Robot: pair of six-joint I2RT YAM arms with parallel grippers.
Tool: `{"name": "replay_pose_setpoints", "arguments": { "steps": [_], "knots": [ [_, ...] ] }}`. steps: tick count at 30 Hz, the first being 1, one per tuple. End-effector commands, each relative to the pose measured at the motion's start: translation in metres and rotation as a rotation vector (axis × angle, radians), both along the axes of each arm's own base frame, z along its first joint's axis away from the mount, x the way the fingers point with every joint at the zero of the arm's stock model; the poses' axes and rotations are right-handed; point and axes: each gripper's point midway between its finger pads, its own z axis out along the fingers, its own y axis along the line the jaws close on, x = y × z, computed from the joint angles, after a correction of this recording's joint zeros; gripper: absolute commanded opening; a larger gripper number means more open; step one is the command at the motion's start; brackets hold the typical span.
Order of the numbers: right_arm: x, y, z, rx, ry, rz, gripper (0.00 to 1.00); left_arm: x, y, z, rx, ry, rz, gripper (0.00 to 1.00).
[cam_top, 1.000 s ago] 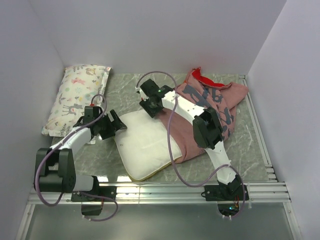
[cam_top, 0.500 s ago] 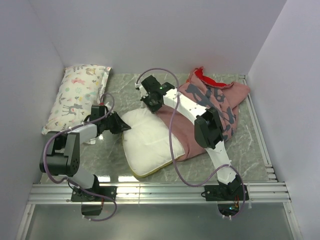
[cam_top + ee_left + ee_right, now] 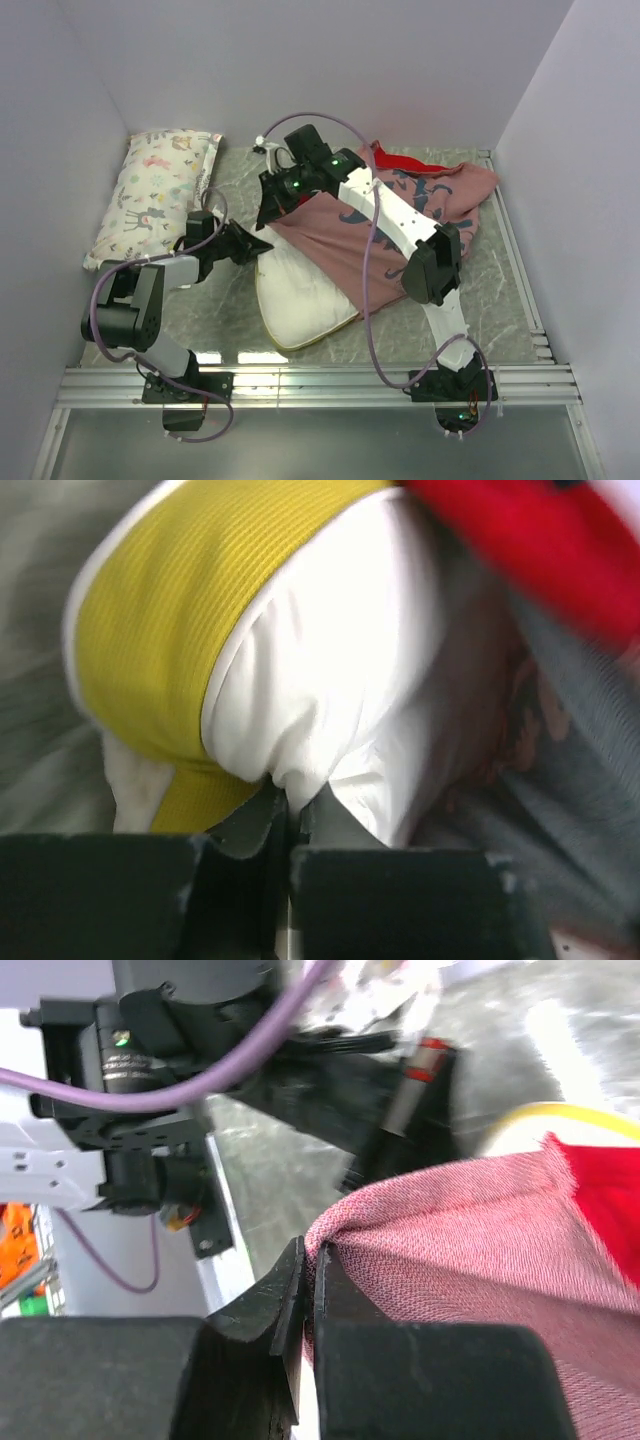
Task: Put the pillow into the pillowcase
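Centrally, we see the pillow (image 3: 300,300) lying on the table (image 3: 490,290), its far half covered by the pillowcase (image 3: 330,235), draped dull-pink side up. Our left pincer (image 3: 290,812) is clamped on the pillow's white corner, beside the yellow edge band (image 3: 150,630). Our right pincer (image 3: 312,1260) is closed on a fold of the pillowcase's edge, held over the pillow's rim. We note an animal-print pillow (image 3: 155,195) at the far left, well apart.

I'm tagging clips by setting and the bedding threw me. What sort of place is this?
Probably a robot test booth, not a bedroom: plain white walls box in a marble-patterned table, and the left arm and right arm are bolted to an aluminium rail at its near edge.
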Motion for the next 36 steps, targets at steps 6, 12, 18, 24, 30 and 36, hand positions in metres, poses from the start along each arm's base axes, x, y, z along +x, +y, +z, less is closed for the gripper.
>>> {"name": "replay_pose_setpoints", "arguments": {
  "steps": [6, 12, 18, 24, 30, 36],
  "knots": [
    [0.033, -0.082, -0.016, -0.133, -0.033, -0.118, 0.79, -0.001, 0.007, 0.019, 0.097, -0.087, -0.081, 0.62],
    [0.018, -0.213, -0.019, -0.232, -0.053, -0.378, 0.91, -0.027, 0.032, 0.054, 0.495, -0.399, -0.311, 0.89],
    [-0.004, -0.326, -0.101, -0.618, -0.023, -0.601, 0.81, -0.083, -0.009, 0.053, 0.795, -0.673, -0.746, 0.92],
    [0.011, -0.341, -0.17, -0.759, 0.071, -0.615, 0.77, -0.121, -0.051, 0.03, 0.782, -0.73, -0.978, 0.88],
    [0.13, -0.296, -0.158, -0.619, 0.024, -0.685, 0.75, -0.136, -0.088, 0.018, 0.779, -0.771, -1.021, 0.89],
    [0.165, -0.271, -0.073, -0.418, -0.032, -0.729, 0.79, -0.138, -0.118, 0.026, 0.752, -0.797, -0.981, 0.93]
  ]
}}
